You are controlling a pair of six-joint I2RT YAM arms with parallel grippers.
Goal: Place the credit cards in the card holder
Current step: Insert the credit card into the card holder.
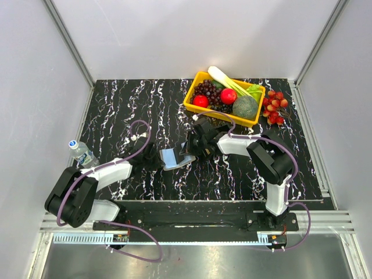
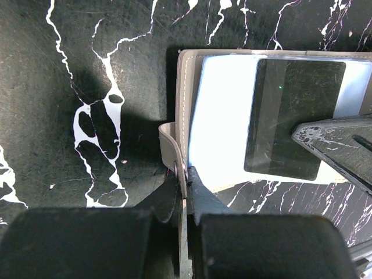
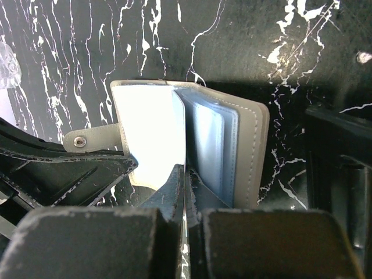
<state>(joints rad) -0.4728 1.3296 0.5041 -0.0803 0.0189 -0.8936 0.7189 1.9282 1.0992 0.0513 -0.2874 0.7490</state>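
The card holder (image 1: pixel 173 157) is a grey stitched case lying open on the black marbled table between my two grippers. It holds clear plastic sleeves. My left gripper (image 1: pixel 157 158) is shut on the holder's left cover edge by the snap tab (image 2: pixel 185 174). In the left wrist view the holder (image 2: pixel 224 116) shows a bright sleeve with a dark window. My right gripper (image 1: pixel 192 150) is shut on a thin sleeve leaf in the holder's middle (image 3: pixel 185 177). The grey right cover (image 3: pixel 251 151) lies flat. No yellow, orange or tan credit cards are in view.
A yellow basket (image 1: pixel 190 104) of fruit and vegetables stands at the back right. Red berries (image 1: pixel 274 108) lie beside it. A water bottle (image 1: pixel 83 153) stands at the table's left edge. White walls close in both sides.
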